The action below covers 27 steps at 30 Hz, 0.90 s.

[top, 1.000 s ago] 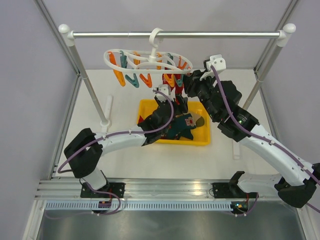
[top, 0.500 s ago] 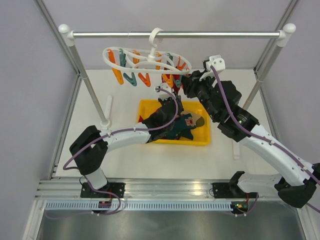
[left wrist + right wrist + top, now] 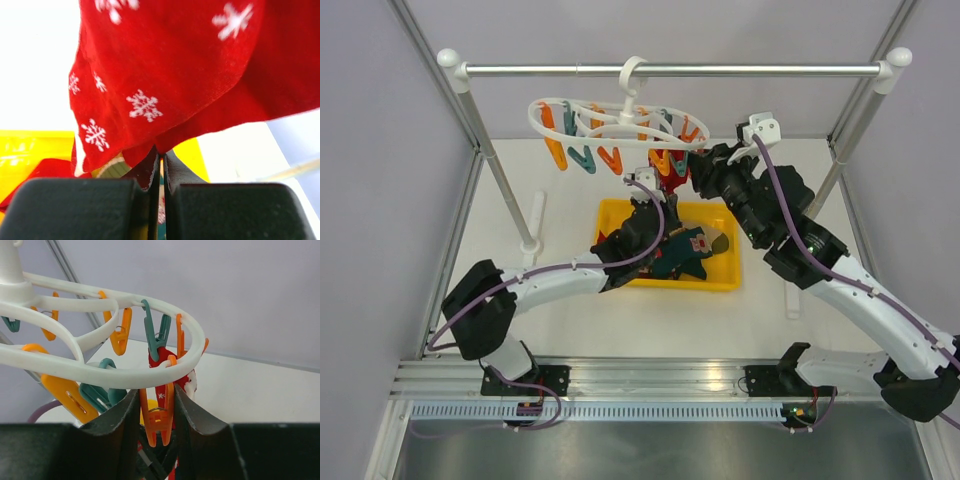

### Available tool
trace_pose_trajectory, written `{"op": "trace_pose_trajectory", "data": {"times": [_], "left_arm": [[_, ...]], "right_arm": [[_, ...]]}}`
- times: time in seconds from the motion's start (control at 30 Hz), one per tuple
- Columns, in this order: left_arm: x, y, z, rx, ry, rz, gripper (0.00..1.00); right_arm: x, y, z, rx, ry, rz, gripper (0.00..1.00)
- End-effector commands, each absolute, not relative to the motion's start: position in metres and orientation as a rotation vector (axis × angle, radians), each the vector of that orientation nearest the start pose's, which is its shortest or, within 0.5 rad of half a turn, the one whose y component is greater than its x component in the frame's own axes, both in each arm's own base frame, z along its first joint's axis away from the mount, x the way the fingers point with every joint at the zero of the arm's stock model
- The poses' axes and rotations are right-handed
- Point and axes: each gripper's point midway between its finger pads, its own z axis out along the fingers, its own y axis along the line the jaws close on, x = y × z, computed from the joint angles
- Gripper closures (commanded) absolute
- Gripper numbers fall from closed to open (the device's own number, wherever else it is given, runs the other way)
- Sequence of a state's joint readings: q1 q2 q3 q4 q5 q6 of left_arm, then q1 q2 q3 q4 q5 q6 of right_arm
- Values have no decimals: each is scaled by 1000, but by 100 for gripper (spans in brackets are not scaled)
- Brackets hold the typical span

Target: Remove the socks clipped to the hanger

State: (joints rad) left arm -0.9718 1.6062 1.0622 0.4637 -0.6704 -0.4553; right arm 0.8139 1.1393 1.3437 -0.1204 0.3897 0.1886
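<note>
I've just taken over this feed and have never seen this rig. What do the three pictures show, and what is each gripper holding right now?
Two robot arms are bolted at the near edge of a white table, and each ends in a two-finger gripper. The wide picture looks down from above and behind the arms. The other two come from cameras on the wrists, each looking along its own fingers.

A white oval hanger with orange and teal pegs hangs from a metal rail. Below it sits a yellow tray holding loose socks.

The left gripper is shut and appears to pinch the lower edge of a red snowflake sock hanging above the tray. The right gripper is opening around an orange peg on the hanger, seemingly letting it go.
</note>
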Motion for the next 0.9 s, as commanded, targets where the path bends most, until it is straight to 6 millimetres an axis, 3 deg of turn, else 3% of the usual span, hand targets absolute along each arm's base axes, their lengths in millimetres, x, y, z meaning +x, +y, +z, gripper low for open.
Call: {"op": "trace_pose_trajectory", "data": {"times": [0.0,0.17,0.27,0.47,0.87], "left_arm": [[338,-356,276,-22,1600,-658,98],[323,-359,276,43,1606,-734,98],[313,-363,272,87,1617,-784,98],[293,-371,270,193,1622,-877,98],[254,-378,299,356,1580,-1045,98]], "right_arm": [[296,225,449,-132,1489,535,63],[287,219,451,-123,1483,554,35],[281,218,450,-133,1488,573,28],[268,203,448,-114,1476,583,23],[267,167,428,-14,1517,456,28]]}}
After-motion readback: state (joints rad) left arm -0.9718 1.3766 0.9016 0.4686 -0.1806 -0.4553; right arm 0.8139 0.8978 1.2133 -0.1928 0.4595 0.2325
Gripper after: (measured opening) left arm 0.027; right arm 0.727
